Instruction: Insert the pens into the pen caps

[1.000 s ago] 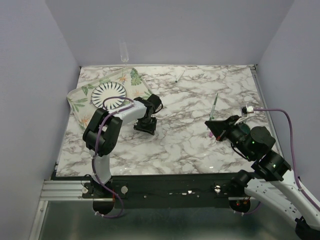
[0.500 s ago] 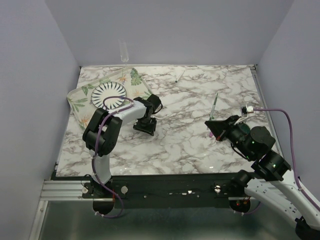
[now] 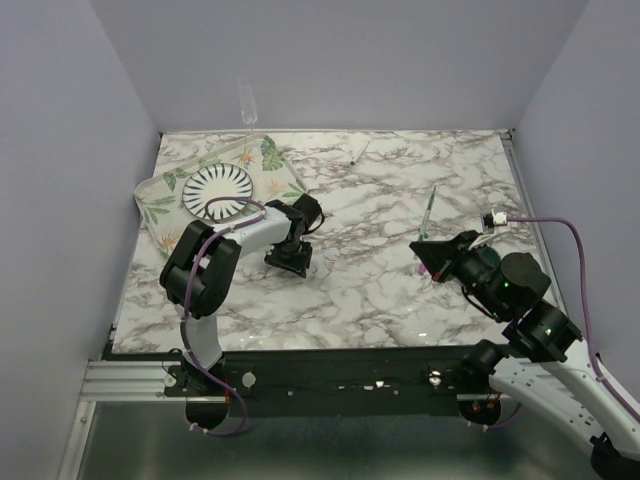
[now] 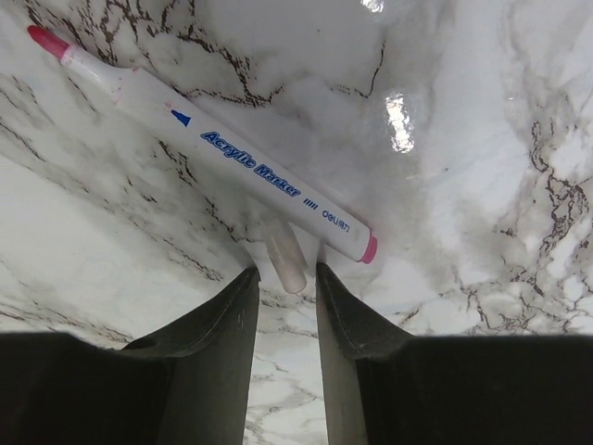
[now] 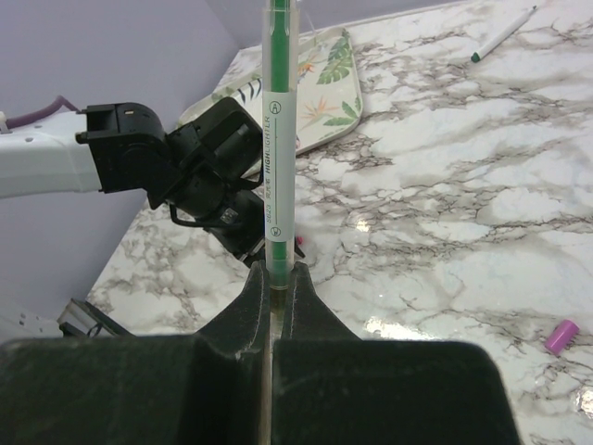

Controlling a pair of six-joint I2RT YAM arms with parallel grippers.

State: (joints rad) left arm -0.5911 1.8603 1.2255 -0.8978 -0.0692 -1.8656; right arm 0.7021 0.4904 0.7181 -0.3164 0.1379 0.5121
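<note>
White-barrelled, pink-tipped marker pen (image 4: 241, 162) lay on marble table (image 4: 463, 185) | left gripper (image 4: 284, 271): jaws apart, tips just beside that pen | right gripper (image 5: 275, 278): closed tight on 1 green-ended white pen (image 5: 280, 139)

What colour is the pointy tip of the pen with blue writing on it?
Pinkish red. The pen shows best in the left wrist view.

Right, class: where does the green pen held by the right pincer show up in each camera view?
Top external: green pen right of centre, pointing up the picture from the right pincer.
Left wrist: not in it.
Right wrist: green pen in the middle, rising from between the fingers to the top edge.
Shared landmark: the marble table.
</note>
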